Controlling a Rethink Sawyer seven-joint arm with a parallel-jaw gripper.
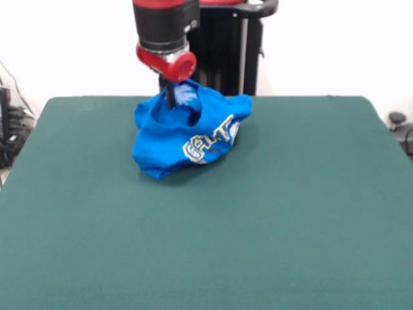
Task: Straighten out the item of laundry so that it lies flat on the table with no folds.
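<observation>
The bright blue T-shirt (187, 135) lies crumpled in a heap on the far middle of the dark green table (206, 245). White and yellow lettering shows on its front fold. Its top edge is pulled up into a peak. My gripper (171, 97) hangs from the red and black arm above the heap's left top and is shut on that raised cloth. The fingertips are partly buried in the fabric.
The black pedestal (226, 45) stands just behind the shirt at the table's far edge. Cables and dark gear (10, 129) lie off the table's left side, and a dark object (400, 126) off its right side.
</observation>
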